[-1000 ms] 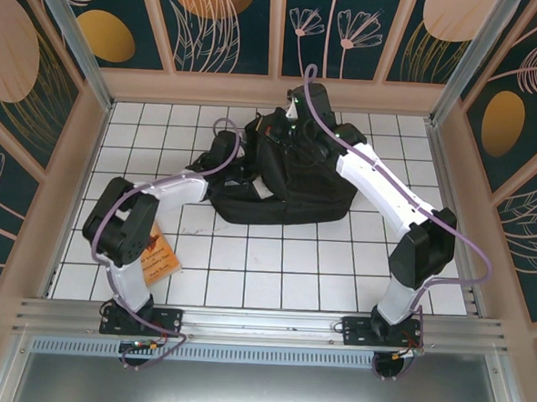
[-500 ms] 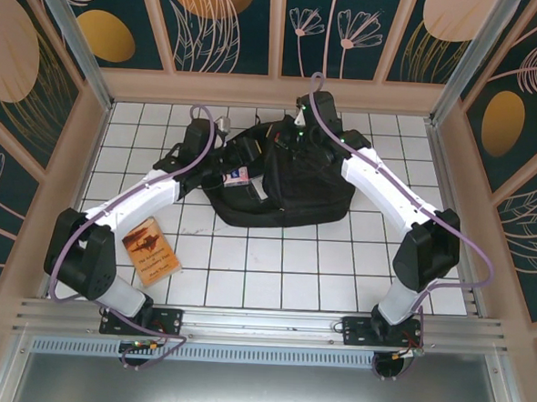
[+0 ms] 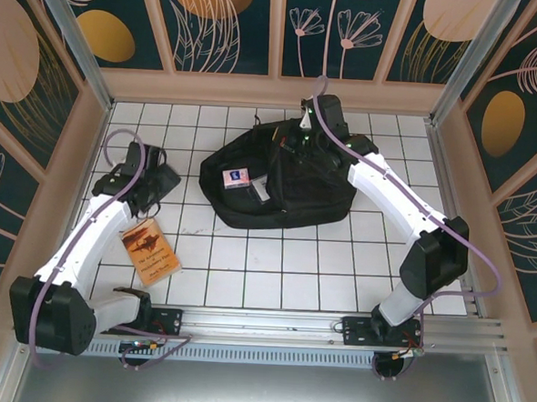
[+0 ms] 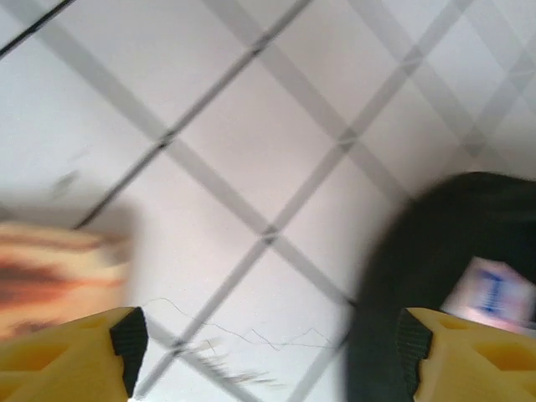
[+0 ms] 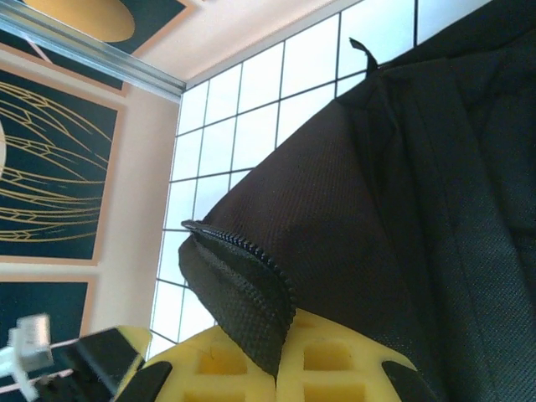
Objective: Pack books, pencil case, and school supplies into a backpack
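Note:
The black backpack (image 3: 297,180) lies at the middle back of the tiled table. My right gripper (image 3: 303,138) is at its far edge, shut on the zip-edged flap (image 5: 251,285), and in the right wrist view that gripper (image 5: 280,373) pinches the fabric. A pink-white card with a blue patch (image 3: 236,178) and a small grey piece (image 3: 260,191) lie on the backpack's left part. My left gripper (image 3: 165,178) hovers over bare tiles left of the backpack, open and holding nothing (image 4: 272,343). The orange booklet (image 3: 151,251) lies flat at the front left, and its blurred edge (image 4: 50,268) appears under the left wrist.
Wooden walls and metal posts close in the table on three sides. The left arm's elbow stretches along the left side, left of the booklet. Bare tiles (image 3: 283,266) run between the backpack and the arm bases.
My left gripper drew back leftward from the backpack and opened wider, leaving the card on the backpack. The right gripper kept its hold on the flap.

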You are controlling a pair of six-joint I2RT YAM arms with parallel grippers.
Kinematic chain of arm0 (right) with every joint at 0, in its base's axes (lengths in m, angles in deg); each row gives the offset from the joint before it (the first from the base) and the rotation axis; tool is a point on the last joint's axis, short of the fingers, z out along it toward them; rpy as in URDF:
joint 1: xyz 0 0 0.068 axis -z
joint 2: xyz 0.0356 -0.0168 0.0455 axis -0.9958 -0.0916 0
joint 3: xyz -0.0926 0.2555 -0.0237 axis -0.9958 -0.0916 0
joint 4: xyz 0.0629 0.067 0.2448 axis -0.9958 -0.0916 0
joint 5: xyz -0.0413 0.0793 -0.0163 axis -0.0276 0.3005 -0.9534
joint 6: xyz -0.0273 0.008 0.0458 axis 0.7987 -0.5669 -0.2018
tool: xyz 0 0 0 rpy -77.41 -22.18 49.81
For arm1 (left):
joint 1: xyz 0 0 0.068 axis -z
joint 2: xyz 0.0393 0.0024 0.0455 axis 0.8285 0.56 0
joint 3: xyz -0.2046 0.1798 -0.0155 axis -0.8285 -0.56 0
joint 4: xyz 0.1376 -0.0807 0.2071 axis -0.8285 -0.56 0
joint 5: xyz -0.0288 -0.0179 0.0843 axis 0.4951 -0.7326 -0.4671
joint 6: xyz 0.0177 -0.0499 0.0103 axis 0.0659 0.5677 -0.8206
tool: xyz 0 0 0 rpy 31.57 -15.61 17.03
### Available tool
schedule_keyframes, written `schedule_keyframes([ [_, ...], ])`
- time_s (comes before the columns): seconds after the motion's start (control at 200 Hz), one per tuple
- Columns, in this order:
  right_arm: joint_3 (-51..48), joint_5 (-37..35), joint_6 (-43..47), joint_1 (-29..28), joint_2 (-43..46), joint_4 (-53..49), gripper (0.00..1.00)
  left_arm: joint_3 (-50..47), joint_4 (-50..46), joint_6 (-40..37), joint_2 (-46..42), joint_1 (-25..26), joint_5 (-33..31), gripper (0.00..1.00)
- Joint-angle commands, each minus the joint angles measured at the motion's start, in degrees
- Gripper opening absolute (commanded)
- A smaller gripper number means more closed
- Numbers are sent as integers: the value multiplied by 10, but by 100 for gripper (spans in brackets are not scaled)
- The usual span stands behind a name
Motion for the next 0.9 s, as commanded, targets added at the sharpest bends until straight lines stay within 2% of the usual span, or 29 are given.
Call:
schedule_keyframes([
  [0.0, -16, 4, 19, 6, 17, 20, 0, -42, -131, 39, 11, -14, -71, 85],
  [0.065, -18, 13, 23, 7, 15, 23, 0, -68, -126, 41, 15, -32, -83, 92],
  [0.15, -17, 23, 28, 9, 14, 24, 0, -114, -110, 48, 31, -73, -73, 94],
  [0.395, -22, 37, 39, 10, 14, 30, 0, -168, -87, 73, 24, -88, -118, 98],
  [0.45, -23, 43, 39, 10, 13, 32, 0, -176, -53, 73, 12, -88, -123, 98],
  [0.51, -22, 49, 38, 11, 11, 36, 0, -191, -2, 45, 5, -88, -75, 98],
  [0.606, -17, 55, 37, 11, 7, 37, 0, -240, 109, 0, 11, -88, 69, 99],
  [0.666, -11, 59, 38, 11, 4, 34, 0, -277, 174, -2, 2, -88, 129, 98],
  [0.891, 9, 69, 37, 11, -4, 27, 0, -358, 341, 37, -85, -87, 259, 98],
])
